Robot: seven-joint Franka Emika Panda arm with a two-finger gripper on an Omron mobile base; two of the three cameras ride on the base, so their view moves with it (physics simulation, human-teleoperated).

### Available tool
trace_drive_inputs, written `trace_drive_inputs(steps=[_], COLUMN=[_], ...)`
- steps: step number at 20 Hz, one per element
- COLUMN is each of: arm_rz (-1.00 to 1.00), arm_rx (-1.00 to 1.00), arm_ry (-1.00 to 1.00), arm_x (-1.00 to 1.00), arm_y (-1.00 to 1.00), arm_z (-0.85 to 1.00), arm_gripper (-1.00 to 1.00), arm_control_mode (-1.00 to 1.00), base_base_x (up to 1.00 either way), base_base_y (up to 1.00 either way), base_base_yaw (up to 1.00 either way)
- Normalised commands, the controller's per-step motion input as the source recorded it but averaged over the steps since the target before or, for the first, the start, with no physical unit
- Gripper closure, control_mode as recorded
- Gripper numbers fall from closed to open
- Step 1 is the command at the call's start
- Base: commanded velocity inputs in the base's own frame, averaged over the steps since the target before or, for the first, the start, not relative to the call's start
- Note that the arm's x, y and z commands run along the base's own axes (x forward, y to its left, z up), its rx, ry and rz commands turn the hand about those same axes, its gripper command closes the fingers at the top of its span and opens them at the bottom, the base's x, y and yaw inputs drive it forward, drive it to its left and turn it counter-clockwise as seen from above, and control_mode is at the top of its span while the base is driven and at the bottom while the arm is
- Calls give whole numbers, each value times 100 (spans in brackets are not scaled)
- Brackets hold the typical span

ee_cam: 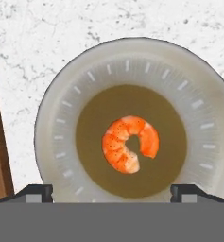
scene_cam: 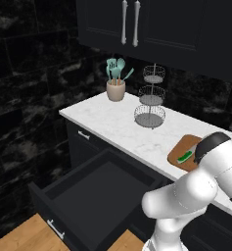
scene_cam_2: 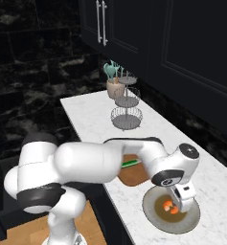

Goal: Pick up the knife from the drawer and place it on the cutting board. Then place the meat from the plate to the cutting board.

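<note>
Spread wide, the claw [ee_cam: 111, 191] hangs over the curled, glossy orange-red meat [ee_cam: 129, 143], which lies in the olive-brown well of the round plate [ee_cam: 56, 142]. Beside it, the green-handled knife [scene_cam: 185, 157] lies on the wooden cutting board [scene_cam: 178, 150]; the black drawer [scene_cam: 95, 188] stands open.

A white robot arm with dark joints rises from its base, bends at a thick elbow and reaches forward and to its right. The last links fold downward, so the wrist points straight down. The gripper [scene_cam_2: 174, 205] hangs at the end of the wrist, its white body upright and its fingers aimed below it. In the hand view, the two dark fingertips [ee_cam: 35, 192] sit far apart at opposite sides, so the jaws stand wide, with nothing between them.
</note>
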Motion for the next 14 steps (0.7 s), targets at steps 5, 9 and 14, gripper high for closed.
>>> trace_drive_inputs(steps=[5,9,14], arm_rz=[0,0,0], arm_rx=[0,0,0], arm_ry=[7,3,0], arm_x=[3,0,0], arm_y=[0,-8,-1], arm_z=[-20,-30,-28], arm_gripper=[-100,-100,-100], arm_control_mode=[-100,-100,-100], base_base_x=[0,0,0], base_base_y=[0,0,0], base_base_yaw=[0,0,0])
